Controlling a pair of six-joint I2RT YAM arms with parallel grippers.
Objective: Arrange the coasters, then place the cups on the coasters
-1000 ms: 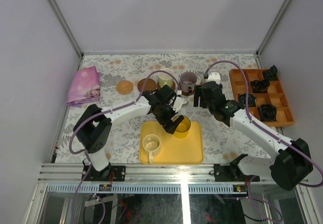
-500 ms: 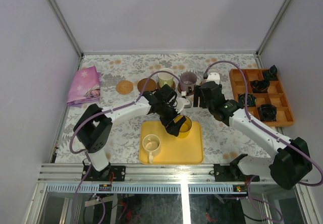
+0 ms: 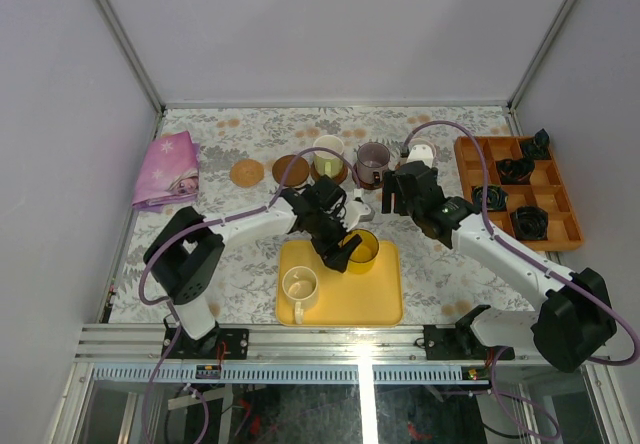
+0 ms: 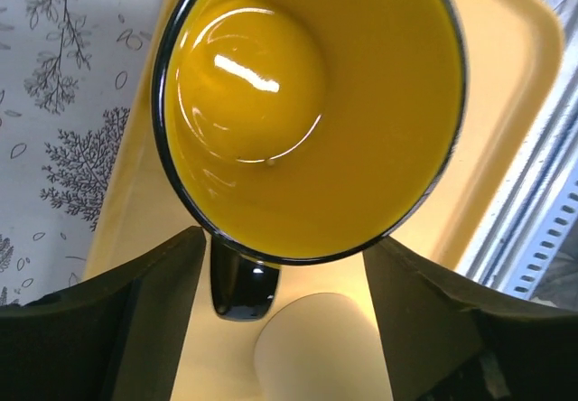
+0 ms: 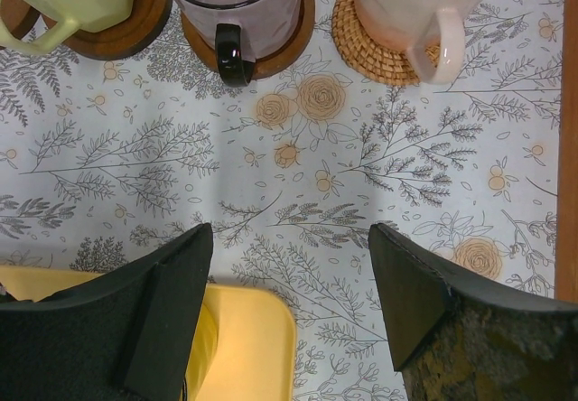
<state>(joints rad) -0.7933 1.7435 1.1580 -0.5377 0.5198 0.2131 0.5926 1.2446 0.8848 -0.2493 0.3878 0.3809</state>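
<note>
Yellow cup point(image 4: 316, 103): glossy, rigid, likely slippery and breakable, upright on yellow tray point(image 4: 506, 85). Flanked by left gripper point(image 4: 284, 243), clamped or not unclear. Best pinched by the dark handle point(image 4: 242, 288). Right gripper point(image 5: 289, 238) agape, empty.

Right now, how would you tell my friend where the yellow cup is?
Find the big yellow tray at the table's near edge. Two cups stand on it; the yellow cup is by its far edge, right of middle. Unlike the cream-white cup, it is deep yellow with a dark rim and black handle.
</note>
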